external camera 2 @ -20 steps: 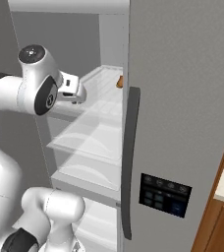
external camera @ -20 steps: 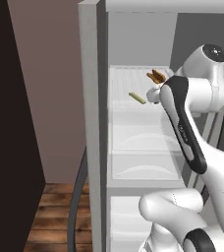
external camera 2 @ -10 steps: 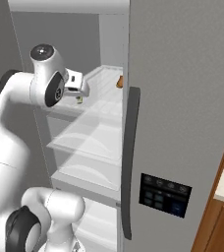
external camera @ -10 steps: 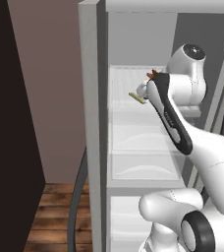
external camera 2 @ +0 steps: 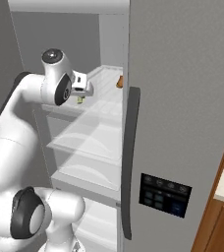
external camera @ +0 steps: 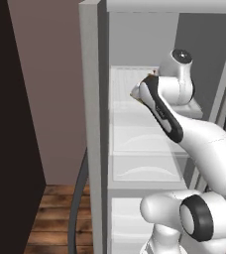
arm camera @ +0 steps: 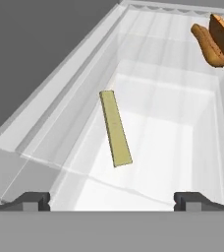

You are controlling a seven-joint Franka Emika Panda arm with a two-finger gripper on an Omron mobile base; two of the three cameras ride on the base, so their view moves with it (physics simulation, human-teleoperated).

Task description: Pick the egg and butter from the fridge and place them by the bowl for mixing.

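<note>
Fingers (arm camera: 35,199) spread wide and empty, their two dark tips rising at seven and five o'clock in the hand view, well short of the butter (arm camera: 115,128). Beyond them that thin olive-yellow stick lies flat on the fridge's white shelf (arm camera: 173,142), near centre, its long axis running roughly eleven to five, apart from the wall. Farther on, at one o'clock, sit orange-brown items (arm camera: 216,42) by the back corner. From the right base view the gripper (external camera 2: 82,88) hovers at the shelf's front edge. The stick lies slantwise to the jaws, so closing without turning the hand could skid it sideways or pinch only a corner.
</note>
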